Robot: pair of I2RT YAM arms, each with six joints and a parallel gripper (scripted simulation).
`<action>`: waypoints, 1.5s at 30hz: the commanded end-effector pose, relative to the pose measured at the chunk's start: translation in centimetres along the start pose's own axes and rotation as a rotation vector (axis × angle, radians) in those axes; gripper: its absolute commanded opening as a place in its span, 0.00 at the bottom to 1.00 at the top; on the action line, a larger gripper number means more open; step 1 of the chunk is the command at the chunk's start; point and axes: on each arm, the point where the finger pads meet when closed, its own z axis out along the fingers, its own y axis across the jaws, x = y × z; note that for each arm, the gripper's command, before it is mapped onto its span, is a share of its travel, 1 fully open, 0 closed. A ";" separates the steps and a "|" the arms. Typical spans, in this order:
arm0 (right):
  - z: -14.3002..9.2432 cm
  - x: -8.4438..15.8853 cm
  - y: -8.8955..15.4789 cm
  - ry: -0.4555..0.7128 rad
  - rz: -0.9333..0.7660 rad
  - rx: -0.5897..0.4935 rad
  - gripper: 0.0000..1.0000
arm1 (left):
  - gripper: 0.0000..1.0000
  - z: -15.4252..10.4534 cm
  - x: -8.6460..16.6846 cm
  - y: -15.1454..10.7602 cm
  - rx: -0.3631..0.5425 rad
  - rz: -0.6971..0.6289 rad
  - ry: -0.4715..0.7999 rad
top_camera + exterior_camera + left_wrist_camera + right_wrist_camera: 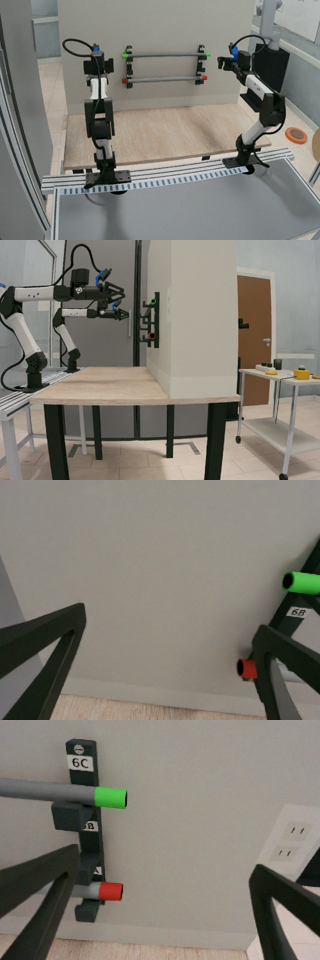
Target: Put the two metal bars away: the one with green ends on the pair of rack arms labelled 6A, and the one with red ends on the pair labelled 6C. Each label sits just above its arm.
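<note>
The green-ended bar (165,54) (151,302) (306,583) (50,790) lies across the top pair of rack arms; its right end is just below label 6C (81,763). The red-ended bar (165,79) (154,336) (250,669) (111,891) lies across the bottom pair, below a partly hidden label ending in A (98,870). The middle pair, by label 6B (298,612), is empty. My left gripper (98,66) (127,314) (171,622) is open and empty, left of the bars' left ends. My right gripper (223,63) (123,295) (166,863) is open and empty, right of their right ends.
Two black rack uprights (129,66) (199,67) are fixed to the beige wall panel (160,25) (201,317). The panel stands on the wooden table (160,131) (111,384). A wall socket (290,841) shows on the right in the right wrist view.
</note>
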 end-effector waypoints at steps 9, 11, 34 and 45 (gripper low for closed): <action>-0.2 -0.9 0.1 -0.023 0.001 -0.005 1.00 | 1.00 -0.2 -0.7 -0.1 0.004 0.001 -0.018; -0.2 -0.9 0.1 -0.023 0.001 -0.005 1.00 | 1.00 -0.2 -0.7 -0.1 0.004 0.001 -0.018; -0.8 0.9 1.8 -0.005 -0.183 -0.001 1.00 | 1.00 -0.8 0.9 -2.8 -0.005 0.185 -0.003; -1.3 1.5 3.0 -0.008 -0.325 -0.002 1.00 | 1.00 -1.5 1.5 -4.8 -0.009 0.329 -0.005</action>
